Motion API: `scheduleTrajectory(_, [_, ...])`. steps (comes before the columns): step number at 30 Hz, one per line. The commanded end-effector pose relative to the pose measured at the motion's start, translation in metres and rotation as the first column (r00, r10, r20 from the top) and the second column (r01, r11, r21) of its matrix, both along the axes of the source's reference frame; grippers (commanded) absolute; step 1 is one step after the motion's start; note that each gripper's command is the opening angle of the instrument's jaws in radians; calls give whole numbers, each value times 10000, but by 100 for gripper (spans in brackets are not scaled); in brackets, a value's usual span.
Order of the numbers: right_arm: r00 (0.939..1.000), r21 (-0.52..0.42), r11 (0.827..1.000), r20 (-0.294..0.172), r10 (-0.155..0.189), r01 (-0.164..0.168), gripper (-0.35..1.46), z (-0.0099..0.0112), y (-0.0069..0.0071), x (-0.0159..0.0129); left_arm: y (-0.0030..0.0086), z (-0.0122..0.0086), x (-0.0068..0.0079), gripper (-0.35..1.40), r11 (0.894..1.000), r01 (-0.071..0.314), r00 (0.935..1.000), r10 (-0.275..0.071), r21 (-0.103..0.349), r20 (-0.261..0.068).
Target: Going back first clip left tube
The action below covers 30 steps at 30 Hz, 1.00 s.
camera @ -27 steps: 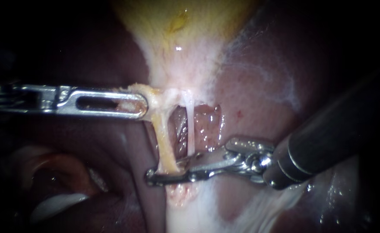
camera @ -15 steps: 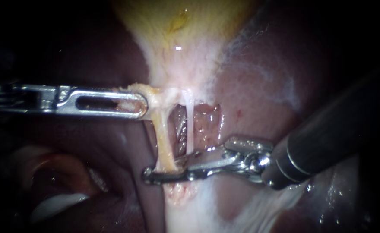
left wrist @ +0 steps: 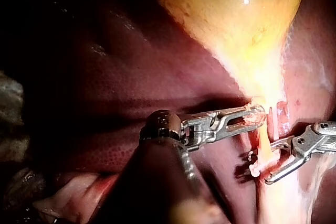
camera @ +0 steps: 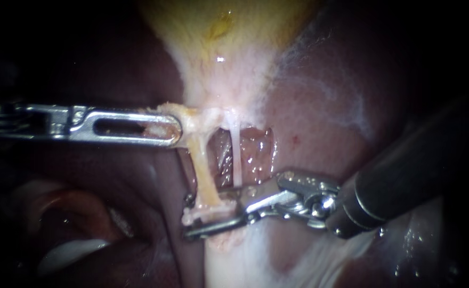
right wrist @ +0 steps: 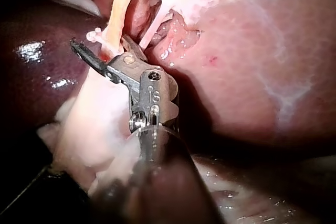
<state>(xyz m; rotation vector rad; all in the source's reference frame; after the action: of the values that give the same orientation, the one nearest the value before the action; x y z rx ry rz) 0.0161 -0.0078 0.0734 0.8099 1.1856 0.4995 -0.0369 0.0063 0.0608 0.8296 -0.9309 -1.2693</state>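
- Because the left tube is a thin, wet, yellowish strand, I judge it soft, stretchy and easily torn. It runs from the neck of the gallbladder towards six o'clock, just left of the endoscope view's centre.
- Across its lower end, at about seven o'clock from centre, what looks like a small pale clip sits on the tube. It seems light, and a brush from metal could knock it askew.
- My right instrument comes in from four o'clock. Its jaws stand apart, one on each side of the clipped end with a gap showing, so as far as I can see they grip nothing.
- My left instrument comes in from nine o'clock, its jaws clamped on the pale tissue where the tube meets the gallbladder's neck, holding the tube taut.
- That neck tissue looks thicker and is the safer place to hold; the bare tube itself should not be pinched.
- On the left tube's three o'clock side hangs the right tube, thinner and whiter, near it but apart, with the liver spreading beyond.
- Backing out calls for a straight pull towards four o'clock with the jaws kept wide, since a snag on clip or tube could tear this slippery strand.
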Motion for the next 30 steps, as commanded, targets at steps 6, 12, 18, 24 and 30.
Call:
scheduleTrajectory(6, [9999,-761,9970,-23,162,-163,50,-9,10,-22,0,0,0,-35,10000,0,10000,0,-1,2])
scheduleTrajectory(12, [9998,-1363,9904,-86,202,-212,50,-19,18,-49,-1,0,0,-35,10000,-1,10000,1,-2,2])
scheduleTrajectory(18, [9996,-2014,9792,-158,229,-257,50,-44,34,-85,-1,0,1,-35,10000,-2,10000,2,-2,3])
scheduleTrajectory(24, [9995,-2632,9644,-230,211,-264,50,-75,56,-121,-1,0,1,-35,10000,-3,10000,3,-2,4])
scheduleTrajectory(30, [9995,-3151,9487,-257,176,-248,50,-88,68,-145,0,0,1,-35,10000,-4,10000,4,-2,4])
